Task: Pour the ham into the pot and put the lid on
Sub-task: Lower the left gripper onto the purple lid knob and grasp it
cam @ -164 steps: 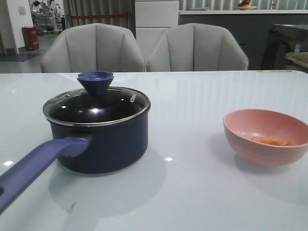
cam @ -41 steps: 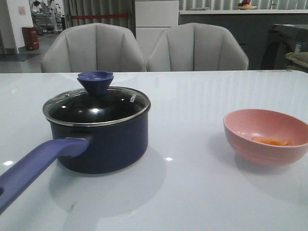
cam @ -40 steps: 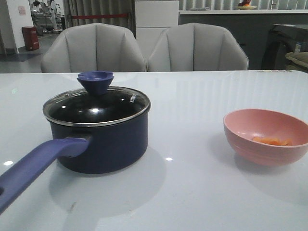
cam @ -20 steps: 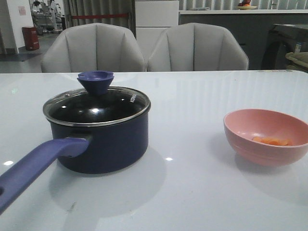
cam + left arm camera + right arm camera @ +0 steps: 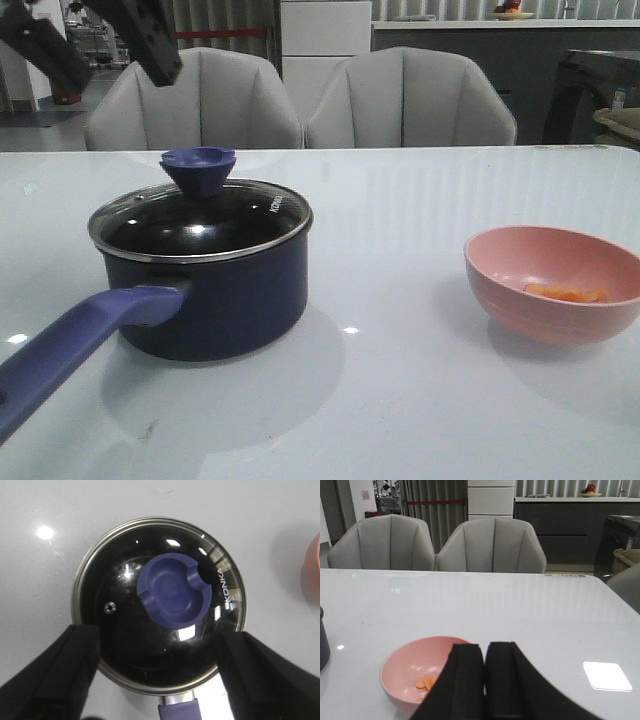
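Observation:
The pot (image 5: 215, 290) is dark navy with a long purple-blue handle (image 5: 70, 345) and stands on the left of the table. The glass lid (image 5: 200, 222) with its blue knob (image 5: 198, 166) lies on it. My left gripper (image 5: 115, 78) hangs open above the pot. In the left wrist view the left gripper (image 5: 159, 640) looks straight down on the lid (image 5: 125, 645) and knob (image 5: 174, 591), its fingers apart on either side. The ham (image 5: 565, 293) lies in the pink bowl (image 5: 550, 300) on the right. My right gripper (image 5: 485, 650) is shut and empty, just in front of the bowl (image 5: 405, 670) with the ham (image 5: 426, 682).
Two grey chairs (image 5: 300, 100) stand behind the table's far edge. A sliver of the pot (image 5: 322, 647) shows in the right wrist view. The white tabletop (image 5: 400, 400) between pot and bowl is bare.
My left gripper has come into the front view at the top left, above the pot. Pot, lid and bowl have not moved.

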